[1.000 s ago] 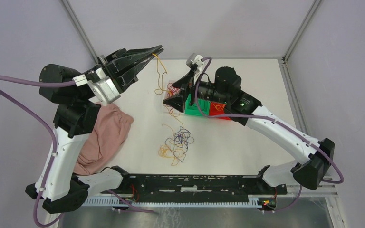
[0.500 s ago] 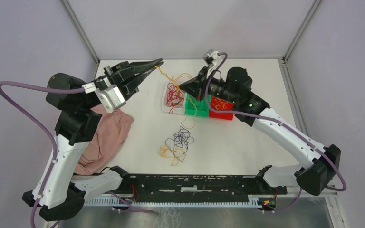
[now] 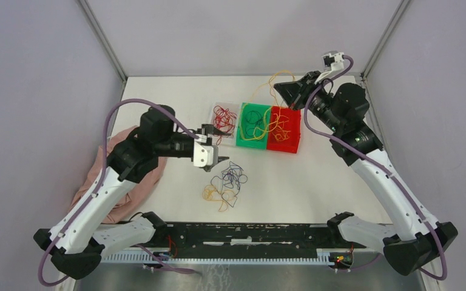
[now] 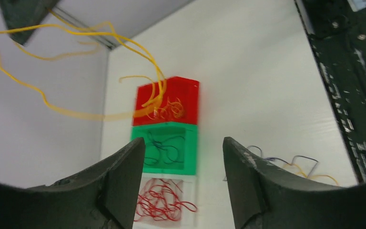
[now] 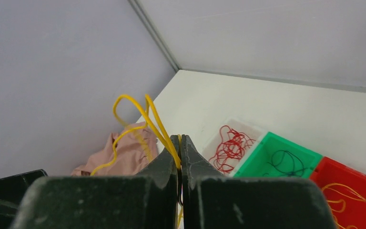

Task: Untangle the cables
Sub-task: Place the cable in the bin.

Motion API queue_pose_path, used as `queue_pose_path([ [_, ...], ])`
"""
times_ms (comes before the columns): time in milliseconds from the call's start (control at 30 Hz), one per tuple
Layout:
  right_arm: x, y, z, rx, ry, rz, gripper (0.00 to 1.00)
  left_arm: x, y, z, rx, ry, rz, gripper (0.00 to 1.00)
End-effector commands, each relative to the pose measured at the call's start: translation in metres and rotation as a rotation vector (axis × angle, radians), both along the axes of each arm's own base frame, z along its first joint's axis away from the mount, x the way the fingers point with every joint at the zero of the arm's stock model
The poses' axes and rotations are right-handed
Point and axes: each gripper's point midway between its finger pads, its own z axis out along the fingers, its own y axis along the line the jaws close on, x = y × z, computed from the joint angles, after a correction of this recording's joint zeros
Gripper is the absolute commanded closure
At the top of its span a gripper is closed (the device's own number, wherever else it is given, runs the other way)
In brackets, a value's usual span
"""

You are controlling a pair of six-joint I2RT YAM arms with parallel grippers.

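Two-arm setup here. My right gripper (image 5: 180, 139) is up at the far right corner, raised off the table (image 3: 340, 182), jaws pressed tight together and pinching a yellow cable (image 5: 163, 130). From the pinch, that cable loops out to the left and sags down across the green bin (image 3: 239, 138) and the red bin (image 3: 292, 143), which sit side by side and touching.

My left gripper (image 4: 183, 142) is lower and nearer, left of centre. Its fingers are spread apart with nothing between them — just open air and a view of the bins.

Where the rest of the wires are:
- red cables (image 3: 223, 117) are piled in the clear tray (image 3: 214, 110), touching the green bin's left side
- a few dark cables (image 4: 164, 149) lie in the green bin
- some yellow-orange ones lie in the red bin
- a loose tangle (image 3: 226, 183) of dark blue and orange strands lies flat on the table, just near of my left gripper and well apart from the bins

A pink cloth (image 3: 118, 194) is bunched at the left edge, partly under my left arm.
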Motion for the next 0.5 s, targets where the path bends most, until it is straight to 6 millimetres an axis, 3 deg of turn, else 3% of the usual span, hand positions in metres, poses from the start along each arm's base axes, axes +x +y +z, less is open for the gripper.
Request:
queue_pose_path([
  [0,0.004,-0.030,-0.005,-0.040,-0.003,-0.123,0.99,-0.003,0.012,-0.034,0.176,-0.018,-0.010,0.18],
  [100,0.005,-0.044,-0.017,-0.105,-0.017,-0.171,0.99,-0.001,0.015,-0.041,0.221,0.012,0.004,0.01],
  [267,0.015,-0.073,-0.048,-0.277,-0.019,-0.308,1.00,-0.001,0.017,-0.037,0.209,0.046,0.035,0.01],
  [467,0.038,-0.108,-0.096,-0.493,0.035,-0.485,0.99,0.021,0.022,-0.026,0.179,0.068,0.188,0.01],
])
